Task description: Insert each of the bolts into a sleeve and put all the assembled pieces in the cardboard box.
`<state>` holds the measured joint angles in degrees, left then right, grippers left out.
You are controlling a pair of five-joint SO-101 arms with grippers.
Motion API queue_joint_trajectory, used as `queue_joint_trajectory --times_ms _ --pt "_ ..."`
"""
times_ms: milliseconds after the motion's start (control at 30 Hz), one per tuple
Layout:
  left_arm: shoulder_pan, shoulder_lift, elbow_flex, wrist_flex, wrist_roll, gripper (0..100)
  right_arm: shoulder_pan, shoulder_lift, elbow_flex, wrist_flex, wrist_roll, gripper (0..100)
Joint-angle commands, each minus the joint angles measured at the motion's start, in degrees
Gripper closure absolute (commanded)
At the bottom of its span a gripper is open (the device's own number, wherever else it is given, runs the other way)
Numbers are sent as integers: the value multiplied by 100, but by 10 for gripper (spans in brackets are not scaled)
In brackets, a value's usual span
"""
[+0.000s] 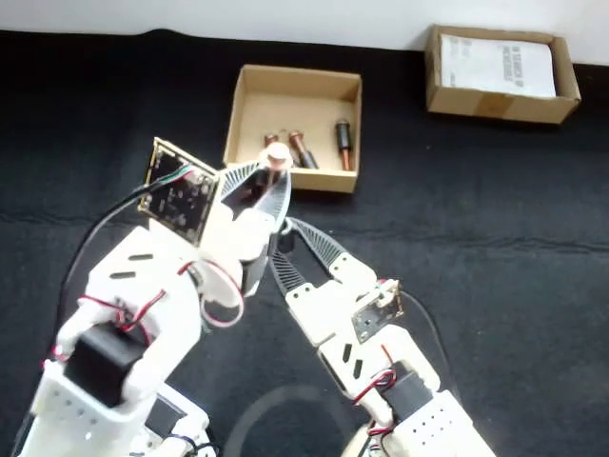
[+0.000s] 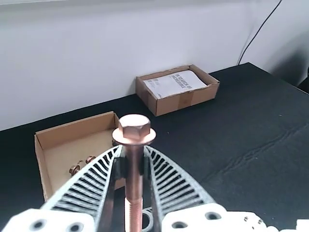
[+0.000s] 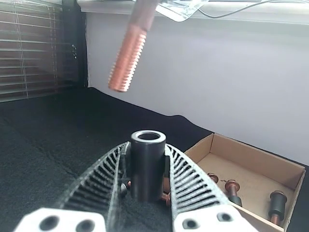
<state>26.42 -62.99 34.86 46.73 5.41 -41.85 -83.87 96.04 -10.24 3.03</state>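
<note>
1. Copper-coloured metal sits in the left gripper (image 2: 133, 157). Its two white, ribbed plastic fingers are clenched on the smooth shank of one bolt (image 2: 134, 131). The bolt stands upright between them, with its hexagonal, flanged head above the fingertips.
2. In the right wrist view, the bolt's threaded end hangs in the air, tilted. It is near the sleeve's mouth but apart from it, and not inserted.
3. The right gripper (image 3: 147, 153) is grasping one sleeve (image 3: 147, 166) between the same kind of ribbed fingers. The sleeve is a smooth black tube held upright, its round open bore facing up.
4. From the high view, the two grippers meet just in front of the cardboard box (image 1: 295, 109). The left one is higher and overlaps the box's near wall.
5. The cardboard box is brown, shallow, roughly square and open-topped. Three pieces (image 1: 343, 143) lie on its floor, all showing copper and two showing a dark sleeve.
6. A second box (image 1: 495, 105), also brown cardboard, sits at the far corner, well apart. One white printed sheet (image 1: 500, 62) lies flat inside it.
7. The counter (image 1: 495, 238) is covered in matte black cloth with faint creases. A plain white wall (image 2: 96, 48) rises behind it.
</note>
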Motion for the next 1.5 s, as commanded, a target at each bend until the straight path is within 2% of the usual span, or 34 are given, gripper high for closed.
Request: queue_joint_trajectory --times_ms 0,167,500,800,967,1267,1467 --pt "-66 -75 470 -695 -18 991 92 -92 778 13 18 991" --pt "40 -75 901 -1363 62 991 92 -92 778 13 18 991" --pt "154 -75 1200 -1415 123 991 338 -92 778 22 18 991" --pt "189 -40 1244 -1591 1284 991 356 -101 778 22 18 991" --pt "163 -40 1244 -1978 1292 991 338 -101 778 22 18 991" --pt "136 -75 1745 -2048 1160 991 338 -110 778 22 18 991" --pt "-22 -84 2123 -2892 1160 991 338 -127 778 127 18 991"
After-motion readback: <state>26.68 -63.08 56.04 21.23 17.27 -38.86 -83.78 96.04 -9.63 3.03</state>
